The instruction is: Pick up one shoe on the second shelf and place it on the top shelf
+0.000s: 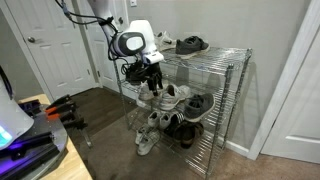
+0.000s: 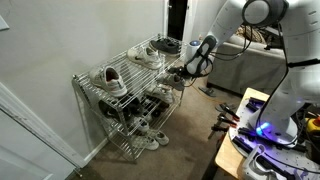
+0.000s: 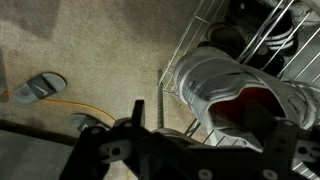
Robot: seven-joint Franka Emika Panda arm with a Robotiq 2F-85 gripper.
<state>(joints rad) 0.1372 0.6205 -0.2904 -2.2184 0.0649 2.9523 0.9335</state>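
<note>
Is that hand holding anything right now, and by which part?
No, nothing. The hand is right at a white sneaker at the end of the rack, but its fingers are open.

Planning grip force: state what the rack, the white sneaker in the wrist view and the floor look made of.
Rack: thin shiny silver wire, likely chromed steel. Sneaker: white, matte, creased panels, probably leather or synthetic. Floor: brownish carpet, fuzzy texture.

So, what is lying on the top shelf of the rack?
The top shelf holds a light sneaker near one end and more shoes toward the other. Their number is unclear, because they overlap and the arm covers one corner.
</note>
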